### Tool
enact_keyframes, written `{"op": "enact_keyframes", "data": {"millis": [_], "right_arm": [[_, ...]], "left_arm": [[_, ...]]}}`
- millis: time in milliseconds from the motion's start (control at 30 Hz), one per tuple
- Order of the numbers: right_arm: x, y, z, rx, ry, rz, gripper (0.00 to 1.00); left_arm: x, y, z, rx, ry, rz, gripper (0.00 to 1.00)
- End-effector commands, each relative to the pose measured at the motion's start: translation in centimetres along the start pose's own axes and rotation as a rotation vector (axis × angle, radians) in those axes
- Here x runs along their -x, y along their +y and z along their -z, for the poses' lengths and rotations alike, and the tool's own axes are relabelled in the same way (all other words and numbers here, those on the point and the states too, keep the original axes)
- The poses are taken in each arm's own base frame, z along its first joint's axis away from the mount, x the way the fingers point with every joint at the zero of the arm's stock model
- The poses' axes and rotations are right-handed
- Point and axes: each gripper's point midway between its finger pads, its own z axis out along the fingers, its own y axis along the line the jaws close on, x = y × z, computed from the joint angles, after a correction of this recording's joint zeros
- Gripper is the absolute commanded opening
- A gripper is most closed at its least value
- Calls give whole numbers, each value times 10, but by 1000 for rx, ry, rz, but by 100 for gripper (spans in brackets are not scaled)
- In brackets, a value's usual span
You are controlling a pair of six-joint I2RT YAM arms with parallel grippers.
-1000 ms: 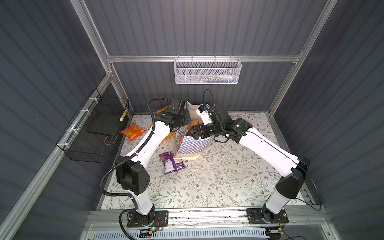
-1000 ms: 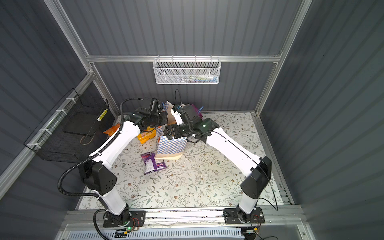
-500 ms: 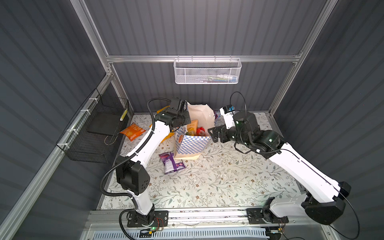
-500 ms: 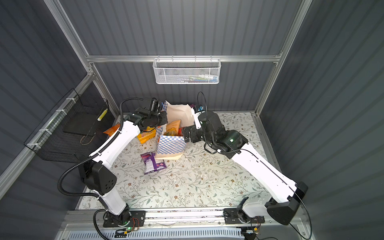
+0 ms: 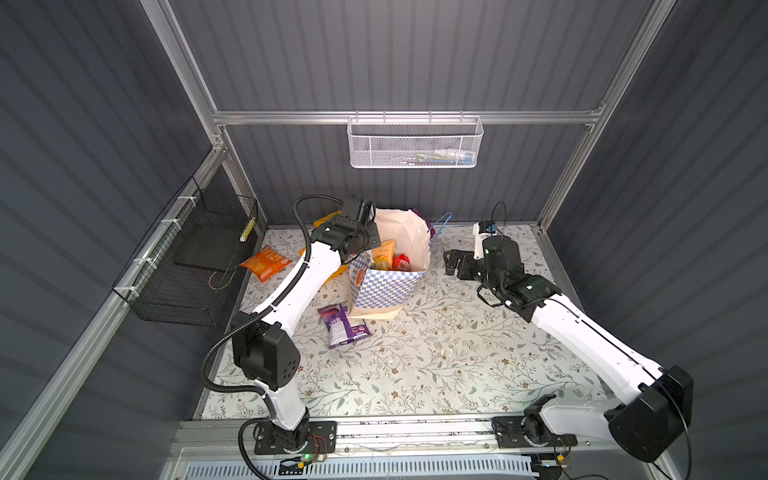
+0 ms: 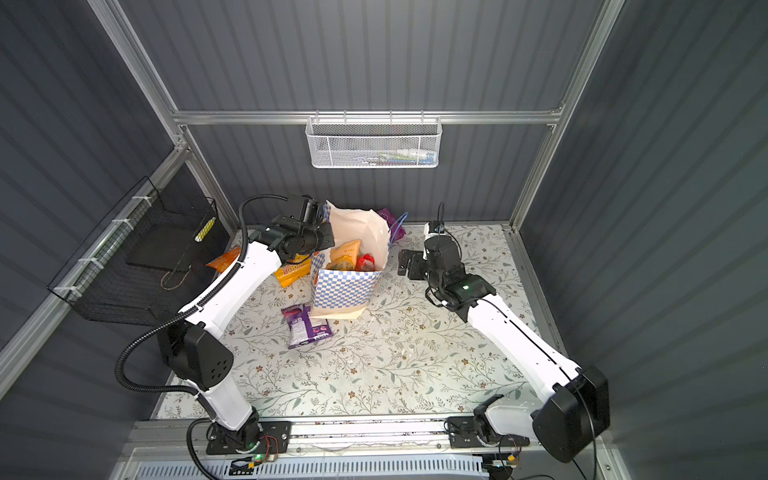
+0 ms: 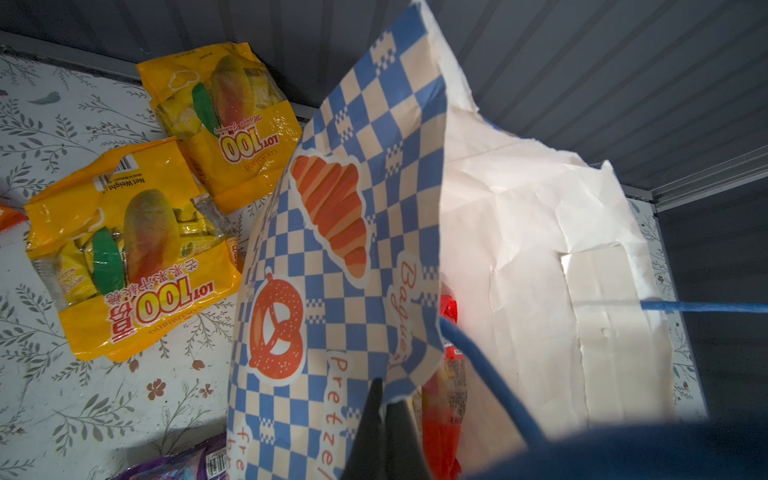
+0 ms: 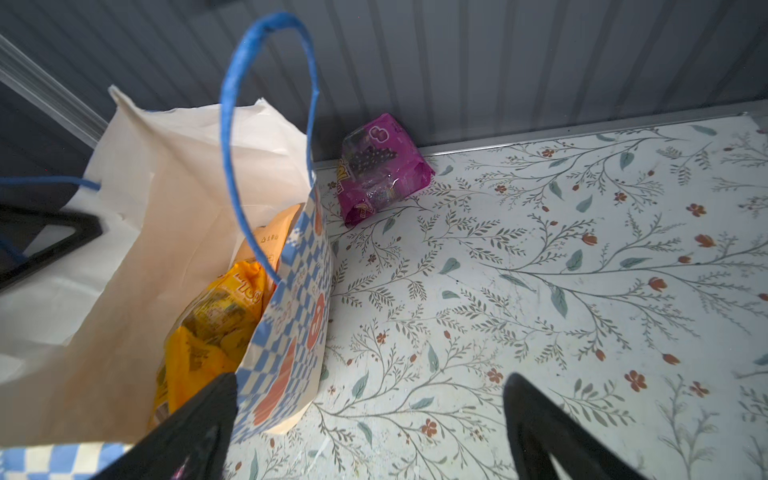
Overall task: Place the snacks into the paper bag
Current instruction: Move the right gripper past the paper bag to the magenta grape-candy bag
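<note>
The left arm (image 5: 299, 286) has glossy white tubular shells joined by bulky matt black joint housings; its black elbow housing (image 5: 270, 353) carries a cluster of small round holes; a black ribbed cable hose (image 5: 204, 365) runs along it; the right arm (image 5: 582, 328) is built alike, with a small green light (image 5: 530, 286) on a black joint and thin black wires near the wrist; the right gripper (image 8: 370, 378) has black wedge-shaped fingers (image 8: 195, 424); each arm has a black base plate (image 5: 295, 436) on a silver rail (image 5: 415, 428).
</note>
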Motion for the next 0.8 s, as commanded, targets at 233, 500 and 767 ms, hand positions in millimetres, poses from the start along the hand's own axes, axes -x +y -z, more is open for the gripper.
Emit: {"op": "enact_keyframes", "data": {"millis": [233,500,767], "right_arm": [[-12,-3,-72,96,40,-105,99],[-30,-3,-135,204,153,-199,99],[-37,-11,-197,284,250,-311,99]], "left_arm": [[-5,17,14,82,9,1,0],[-4,18,14,85,10,-10,0],[1,19,22,85,-16,-2,0]]}}
